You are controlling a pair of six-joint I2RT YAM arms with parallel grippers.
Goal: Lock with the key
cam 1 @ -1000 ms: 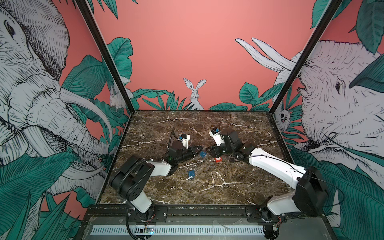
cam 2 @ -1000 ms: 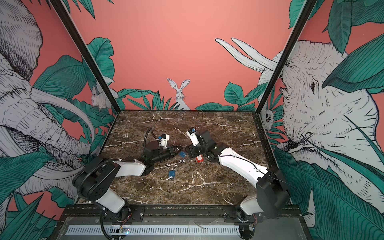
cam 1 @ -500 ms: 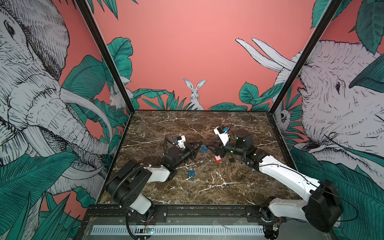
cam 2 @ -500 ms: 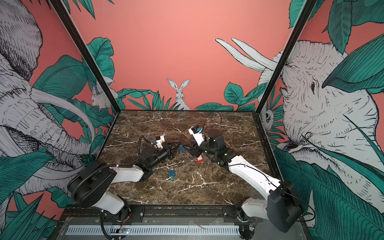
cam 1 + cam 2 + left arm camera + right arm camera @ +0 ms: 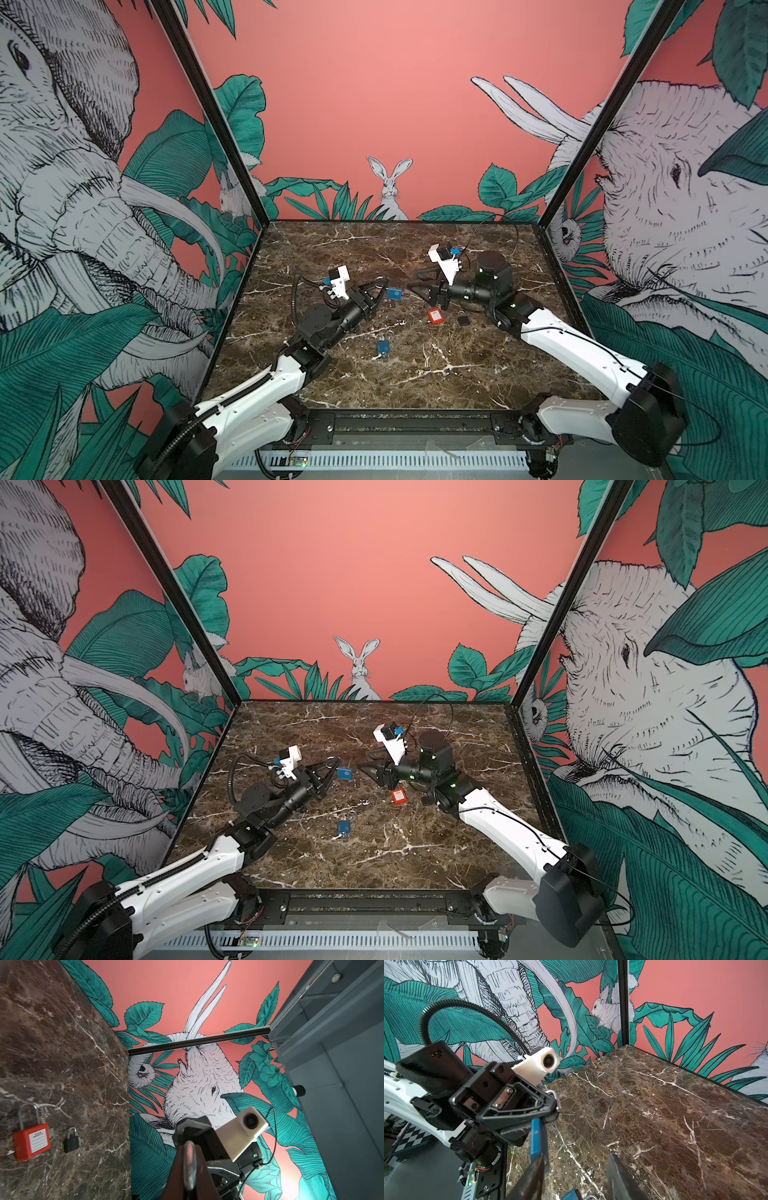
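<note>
Both arms have stretched out from their bases, and the right claw is still near the red padlock, facing 9 o'clock. Its jaws stand half apart and empty, one finger beside the blue padlock. The left claw pinches that padlock by its shackle, just 12 o'clock of centre. No key shows clearly. A skewed squeeze could twist the padlock loose.
</note>
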